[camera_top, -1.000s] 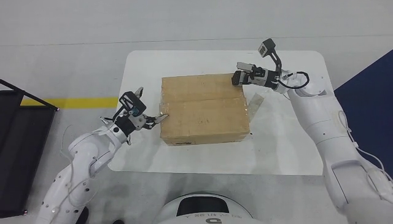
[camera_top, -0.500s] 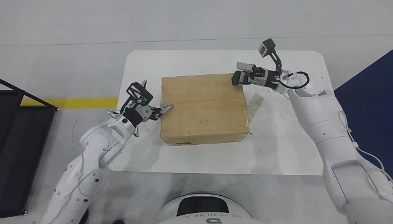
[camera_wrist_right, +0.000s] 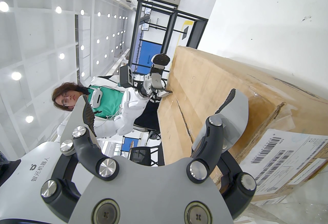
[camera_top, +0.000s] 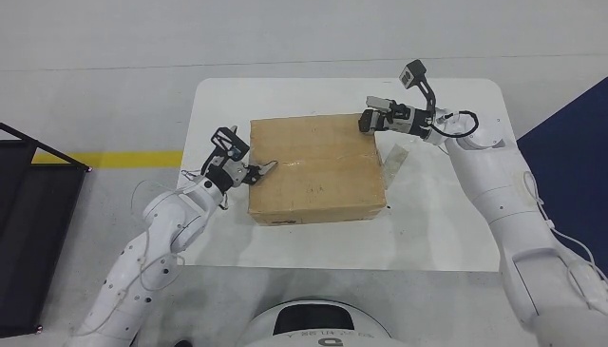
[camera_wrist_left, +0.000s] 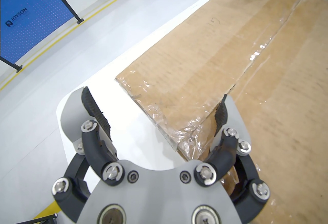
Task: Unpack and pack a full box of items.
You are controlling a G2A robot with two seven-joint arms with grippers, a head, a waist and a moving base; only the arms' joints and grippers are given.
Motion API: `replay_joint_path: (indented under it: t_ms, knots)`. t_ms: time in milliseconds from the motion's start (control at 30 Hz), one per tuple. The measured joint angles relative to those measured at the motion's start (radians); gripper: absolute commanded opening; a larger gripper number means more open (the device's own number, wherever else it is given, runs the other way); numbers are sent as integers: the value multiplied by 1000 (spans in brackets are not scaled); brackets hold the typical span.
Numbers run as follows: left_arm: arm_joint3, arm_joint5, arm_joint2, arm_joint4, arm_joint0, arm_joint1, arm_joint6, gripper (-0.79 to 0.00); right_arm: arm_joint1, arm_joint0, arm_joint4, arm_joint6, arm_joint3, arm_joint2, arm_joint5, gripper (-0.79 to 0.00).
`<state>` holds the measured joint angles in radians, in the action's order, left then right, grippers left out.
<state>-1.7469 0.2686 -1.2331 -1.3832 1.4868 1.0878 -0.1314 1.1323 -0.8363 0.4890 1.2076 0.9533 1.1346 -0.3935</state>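
The box [camera_top: 316, 166] sits in the middle of the surface [camera_top: 437, 238]. The left pincer [camera_top: 258, 169] is at the box's left edge, by the top seam. The right pincer [camera_top: 367, 119] is at the box's far right corner.

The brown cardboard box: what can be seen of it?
The brown cardboard box sits mid white table, flaps shut along a seam with crinkled clear tape. One side bears a white barcode label. The open left claw straddles a flap corner at the seam's end; the open right claw is at a far corner.
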Motion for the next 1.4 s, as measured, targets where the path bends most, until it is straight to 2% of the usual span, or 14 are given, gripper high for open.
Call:
replay_joint_path:
  t_ms: [100,200,333,467,800,1033,1200,1267,1400]
  knots:
    - [2,-17,-2,10,-2,3,9,0,0,-3,-1,-4,4,0,1,0]
    - [3,-33,-8,15,-4,5,14,0,-5,-31,-19,-73,36,19,0,0]
    - [0,-60,-27,32,4,6,23,0,-35,-121,-13,-118,57,115,-50,0]
    - [-3,-66,-40,44,15,6,26,0,-58,-200,-39,-138,109,189,-38,0]
    - [-3,-66,-39,44,15,6,26,0,-58,-209,-16,-121,121,192,-37,0]
    - [-3,-66,-39,44,15,6,26,0,-96,-307,96,13,121,337,-69,0]
    - [-3,-66,-39,44,15,6,26,0,-120,-345,-39,20,127,387,-82,0]
    - [-3,-66,-39,44,15,6,26,0,-121,-339,-47,-16,120,391,-54,0]
    - [-3,-66,-39,44,15,6,26,0,-120,-338,-38,-17,118,392,-52,0]
